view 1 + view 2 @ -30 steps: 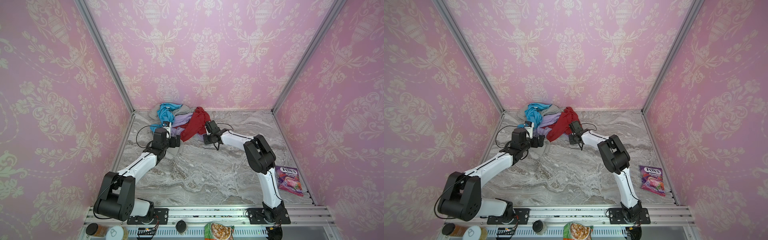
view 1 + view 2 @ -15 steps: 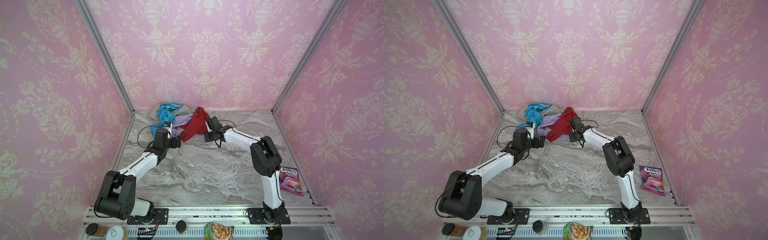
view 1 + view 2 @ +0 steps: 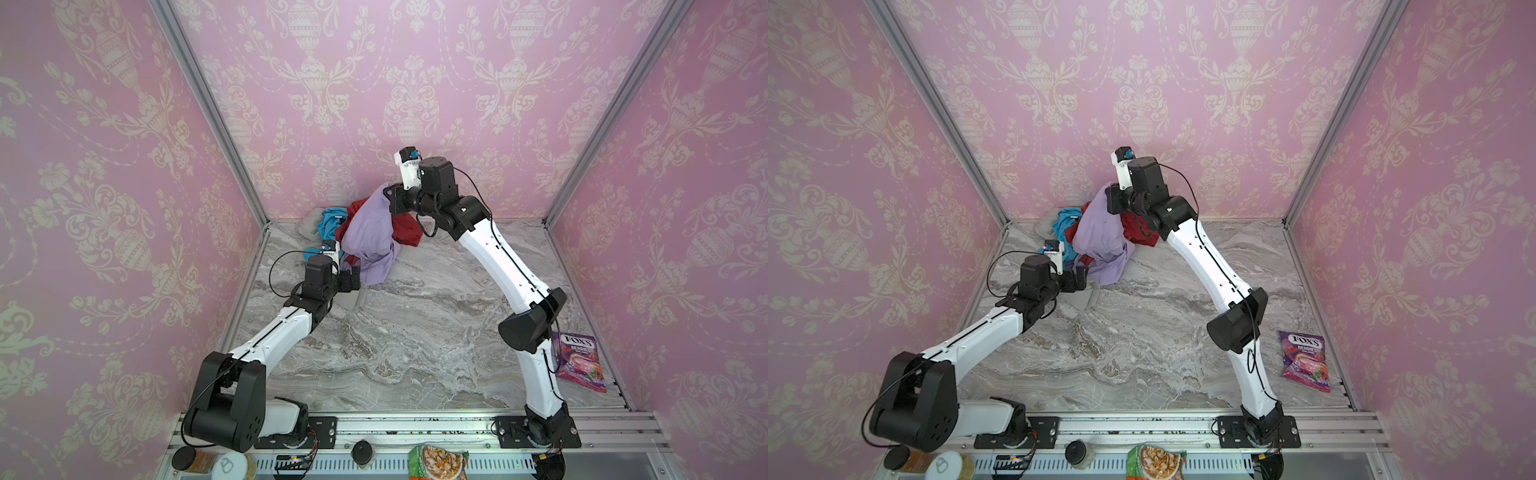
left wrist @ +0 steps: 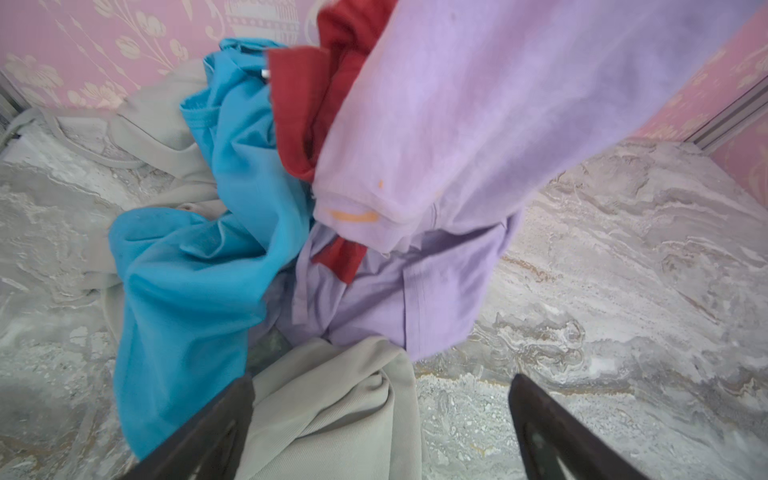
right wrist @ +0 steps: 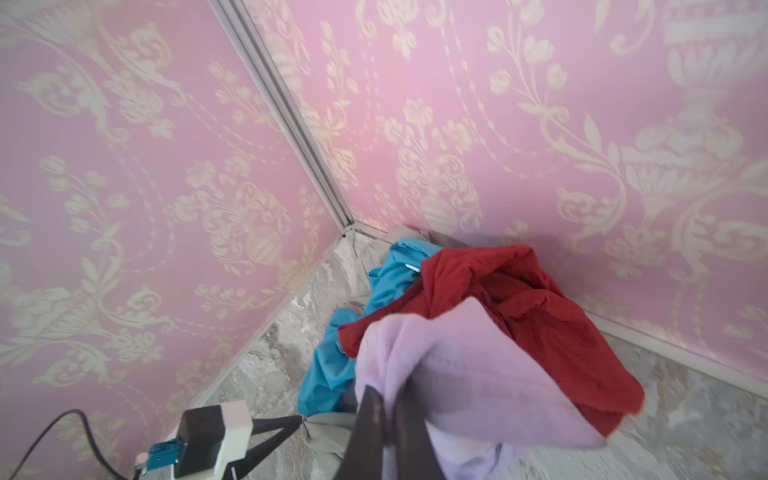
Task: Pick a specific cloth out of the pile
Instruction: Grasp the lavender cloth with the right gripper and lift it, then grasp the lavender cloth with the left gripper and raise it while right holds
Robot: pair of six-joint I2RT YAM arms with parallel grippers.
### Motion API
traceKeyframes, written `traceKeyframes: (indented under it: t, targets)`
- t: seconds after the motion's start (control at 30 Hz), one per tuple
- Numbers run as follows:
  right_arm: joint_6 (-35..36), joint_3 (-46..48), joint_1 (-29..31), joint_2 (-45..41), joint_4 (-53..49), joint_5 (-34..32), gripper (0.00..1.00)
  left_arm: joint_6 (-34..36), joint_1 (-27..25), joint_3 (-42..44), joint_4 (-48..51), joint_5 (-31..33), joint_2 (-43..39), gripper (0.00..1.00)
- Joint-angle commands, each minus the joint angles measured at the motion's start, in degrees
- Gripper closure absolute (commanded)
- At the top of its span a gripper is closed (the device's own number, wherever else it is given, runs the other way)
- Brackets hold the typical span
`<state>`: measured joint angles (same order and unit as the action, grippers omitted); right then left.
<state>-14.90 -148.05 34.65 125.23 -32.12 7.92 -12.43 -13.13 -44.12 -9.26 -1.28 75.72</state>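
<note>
The pale lavender cloth (image 3: pixel 370 232) hangs stretched from my right gripper (image 3: pixel 388 195), which is shut on its top edge high above the table near the back wall. The right wrist view shows both fingers pinched on the lavender cloth (image 5: pixel 478 374). Its lower part still rests on the pile (image 3: pixel 332 224) of turquoise (image 3: pixel 330 222), dark red (image 3: pixel 405 232) and grey (image 3: pixel 309 224) garments. The red cloth drapes behind the lavender one. My left gripper (image 3: pixel 356 279) is open, low at the pile's front. A grey fold (image 4: pixel 332 415) lies between its fingers.
The pile sits in the back left corner against the pink wallpapered walls. A purple candy bag (image 3: pixel 577 361) lies at the table's right edge. A snack packet (image 3: pixel 436 461) and jars (image 3: pixel 195 459) stand on the front rail. Marble tabletop (image 3: pixel 415 332) stretches between the arms.
My right gripper has risen from table level at the pile to high above it, pulling the lavender cloth up with it. The left arm has hardly moved.
</note>
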Motion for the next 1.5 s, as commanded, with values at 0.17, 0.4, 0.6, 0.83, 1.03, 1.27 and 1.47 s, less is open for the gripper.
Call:
traceKeyframes:
  t: [0.17,0.4,0.6,0.83,1.03,1.27,1.47]
  targets:
    - [-0.2,2.2,3.3,-2.1,14.9,7.0,1.0,-0.3,0.9,-1.4,-3.3,2.7,-9.9,0.03]
    - [-1.7,2.3,5.1,-2.6,19.0,7.2,1.0,1.4,0.7,1.8,-9.2,-1.7,-11.6,0.03]
    - [-4.0,2.5,5.8,-3.4,20.7,8.2,1.0,1.9,0.2,3.9,-16.8,-3.5,-8.5,0.01]
    - [-4.5,3.0,6.0,-4.5,20.7,7.4,1.0,1.1,-2.2,-3.0,-26.4,-3.9,3.5,0.01]
    - [-2.5,9.4,5.8,-8.3,20.5,4.2,1.0,0.8,-2.9,-11.6,-26.5,-3.4,11.7,0.92]
    - [-5.1,24.7,1.4,-15.3,23.3,2.9,1.0,0.8,-2.9,-16.9,-22.1,-0.7,8.8,1.0]
    - [-7.6,41.4,-2.8,-21.0,33.1,7.9,0.57,-1.2,-2.7,-25.1,-13.9,-1.7,6.8,1.0]
